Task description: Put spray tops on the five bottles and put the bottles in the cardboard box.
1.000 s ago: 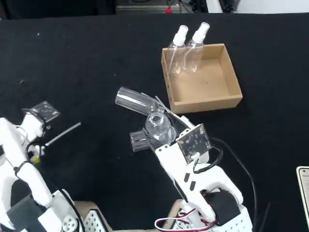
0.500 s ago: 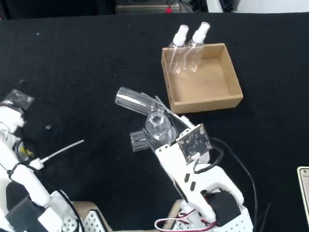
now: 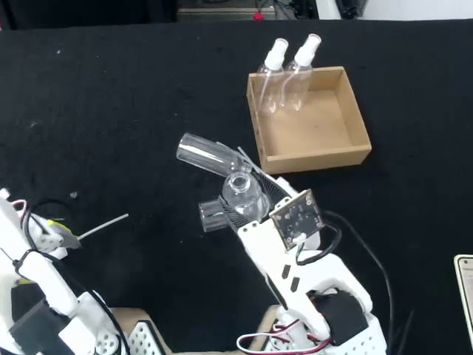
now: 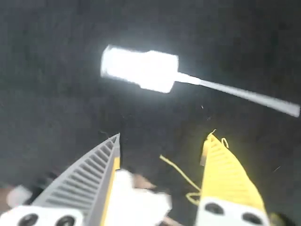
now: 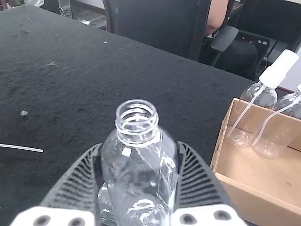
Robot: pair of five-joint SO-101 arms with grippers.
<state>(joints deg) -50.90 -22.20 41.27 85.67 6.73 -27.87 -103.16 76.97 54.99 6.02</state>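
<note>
My right gripper (image 3: 242, 196) is shut on a clear, upright bottle (image 3: 239, 186) with an open neck (image 5: 136, 117), near the table's middle. Two more bare bottles lie beside it, one (image 3: 204, 154) farther back and one (image 3: 212, 215) nearer the front. Two bottles with white spray tops (image 3: 270, 78) (image 3: 297, 72) lean in the back left corner of the cardboard box (image 3: 355, 122). A loose spray top (image 4: 141, 70) with a long tube (image 3: 103, 225) lies on the black table at the front left. My left gripper (image 4: 162, 139) hangs open just short of it, not touching.
The table is covered in black cloth. The box's front half is bare cardboard (image 5: 263, 183). A white object (image 3: 465, 277) shows at the right edge. Chairs and clutter stand beyond the table's far side.
The left arm swung back toward the front left corner of the table. The spray top's tube shifted slightly toward the front. The right arm and its bottle stayed still.
</note>
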